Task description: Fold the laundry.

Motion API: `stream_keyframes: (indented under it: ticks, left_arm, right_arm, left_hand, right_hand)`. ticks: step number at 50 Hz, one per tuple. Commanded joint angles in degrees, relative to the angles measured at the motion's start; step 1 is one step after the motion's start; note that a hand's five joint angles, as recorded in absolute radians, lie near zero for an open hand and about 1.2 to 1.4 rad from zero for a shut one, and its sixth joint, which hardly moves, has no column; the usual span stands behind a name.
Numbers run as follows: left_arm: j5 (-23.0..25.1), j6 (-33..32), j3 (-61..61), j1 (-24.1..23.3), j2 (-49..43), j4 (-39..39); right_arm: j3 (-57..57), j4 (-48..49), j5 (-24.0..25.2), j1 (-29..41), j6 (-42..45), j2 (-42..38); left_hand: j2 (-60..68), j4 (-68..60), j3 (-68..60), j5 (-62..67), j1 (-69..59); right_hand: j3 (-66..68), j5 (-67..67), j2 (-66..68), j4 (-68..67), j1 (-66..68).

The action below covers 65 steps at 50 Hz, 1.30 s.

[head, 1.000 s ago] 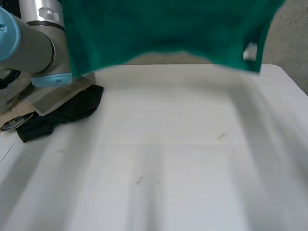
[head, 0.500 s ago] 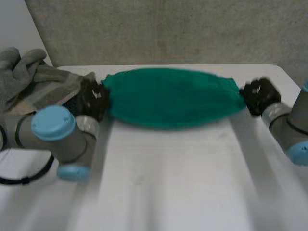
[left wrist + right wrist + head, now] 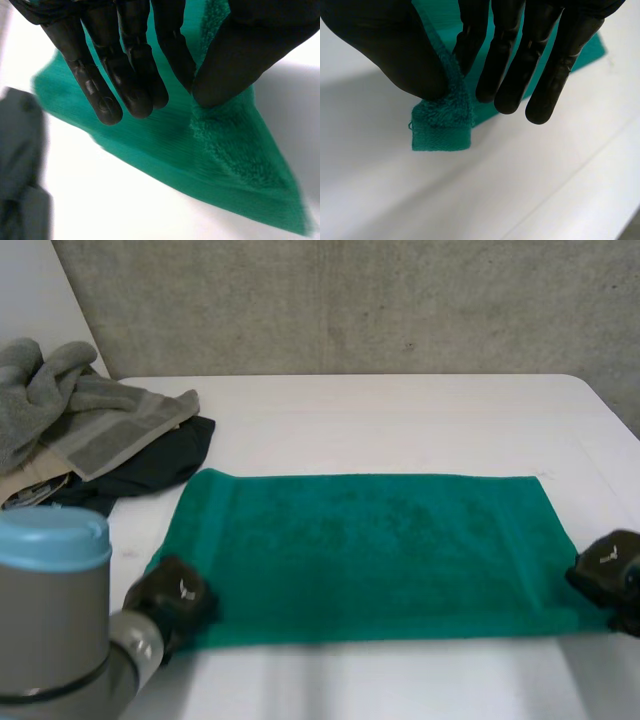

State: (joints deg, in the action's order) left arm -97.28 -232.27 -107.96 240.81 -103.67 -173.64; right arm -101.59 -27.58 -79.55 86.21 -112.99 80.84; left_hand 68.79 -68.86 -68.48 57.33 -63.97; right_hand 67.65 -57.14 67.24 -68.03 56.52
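As left hand [image 3: 172, 592] pinches towel [image 3: 370, 550], right hand [image 3: 610, 570] does.

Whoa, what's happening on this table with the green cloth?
A two-armed robot is folding laundry. A green towel lies spread flat on the white table. The left robot hand pinches its near left corner and the right robot hand pinches its near right corner. No fold is made yet. A pile of grey and dark laundry sits at the table's far left.
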Motion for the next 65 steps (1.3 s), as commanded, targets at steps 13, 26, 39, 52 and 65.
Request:
stream_keyframes:
  ticks: [13,26,39,52,65]
  left_arm:
    - [-3.5,-0.9,32.5,0.6,-28.5,-28.3]
    - [-3.0,-4.3,39.9,0.4,-35.1,-38.0]
    - [-3.3,-3.5,26.1,0.2,-25.4,-44.5]
    - [-2.7,0.5,12.0,-0.2,-17.7,-44.4]
    - [-3.0,0.9,11.4,-1.2,-17.4,-44.4]
  right_arm:
    - [25.5,33.2,-5.0,10.5,-8.3,-27.2]
    - [35.4,42.5,-9.3,13.2,-8.8,-39.4]
    - [25.2,41.3,-4.8,11.1,-33.0,-19.0]
    - [12.8,24.3,4.7,2.2,-33.4,-15.1]
    - [15.5,32.8,3.7,0.3,-23.9,-26.8]
  left_hand:
    - [11.2,-11.1,-11.5,12.7,-16.0]
    - [-58.8,58.9,58.5,-57.3,54.0]
    - [-58.8,58.9,58.5,-57.3,54.0]
    - [-58.8,58.9,58.5,-57.3,54.0]
    - [-58.8,58.9,58.5,-57.3,54.0]
  right_hand:
    - [12.3,-12.9,12.8,-12.0,23.5]
    - [-57.7,57.1,-57.2,58.0,-46.5]
    - [-57.7,57.1,-57.2,58.0,-46.5]
    - [-57.7,57.1,-57.2,58.0,-46.5]
    - [12.3,-12.8,12.7,-11.9,23.4]
